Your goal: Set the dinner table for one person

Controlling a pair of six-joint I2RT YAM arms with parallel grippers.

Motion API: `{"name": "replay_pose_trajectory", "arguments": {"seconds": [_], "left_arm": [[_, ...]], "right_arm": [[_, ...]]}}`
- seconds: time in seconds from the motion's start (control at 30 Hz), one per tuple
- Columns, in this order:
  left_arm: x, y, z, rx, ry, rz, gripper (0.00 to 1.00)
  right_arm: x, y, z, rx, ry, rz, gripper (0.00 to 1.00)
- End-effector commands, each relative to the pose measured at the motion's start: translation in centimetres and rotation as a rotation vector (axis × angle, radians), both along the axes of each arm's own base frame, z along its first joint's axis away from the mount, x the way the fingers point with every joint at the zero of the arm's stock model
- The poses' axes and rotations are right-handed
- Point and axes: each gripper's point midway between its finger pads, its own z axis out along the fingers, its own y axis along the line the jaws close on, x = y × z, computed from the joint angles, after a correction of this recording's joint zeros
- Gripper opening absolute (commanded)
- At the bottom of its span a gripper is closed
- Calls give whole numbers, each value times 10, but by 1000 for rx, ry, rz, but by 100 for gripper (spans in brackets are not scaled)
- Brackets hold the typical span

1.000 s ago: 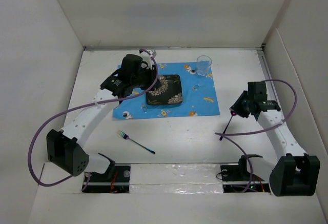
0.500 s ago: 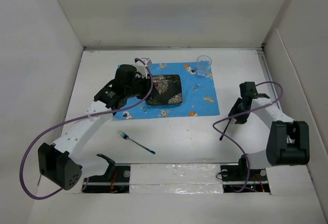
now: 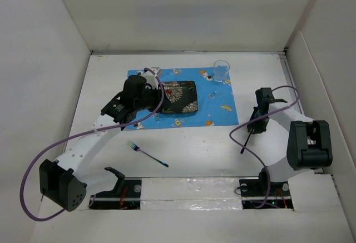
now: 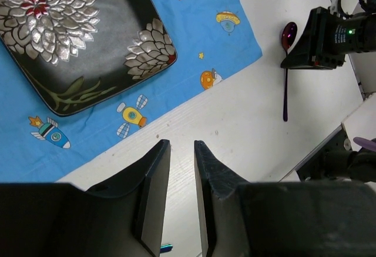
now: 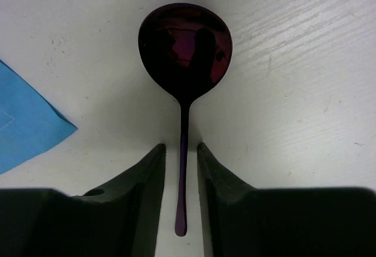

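Straddling the spoon at its handle, the right gripper hangs slightly parted, seemingly poised to pinch it off the table beneath — the left gripper, empty and ajar, hovers above the mat.

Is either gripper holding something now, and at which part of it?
The left fingers hold nothing. The right fingers straddle the handle of the spoon just below its bowl, but gaps show on both sides: a grip cannot be told.
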Motion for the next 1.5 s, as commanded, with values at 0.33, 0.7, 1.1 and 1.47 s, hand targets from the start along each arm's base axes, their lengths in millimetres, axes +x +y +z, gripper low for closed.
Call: {"name": "replay_pose_trajectory", "arguments": {"seconds": [0.33, 0.7, 1.1, 1.47], "left_arm": [[4, 1, 18, -35, -58, 27, 21], [17, 26, 12, 2, -18, 235, 25], [41, 97, 3, -18, 85, 704, 0], [7, 122, -33, -3, 235, 808, 0]], "right_arm": [[21, -12, 3, -55, 1, 25, 0], [73, 61, 132, 2, -288, 379, 0], [135, 187, 118, 134, -317, 718, 0], [207, 191, 72, 121, -299, 618, 0]]}}
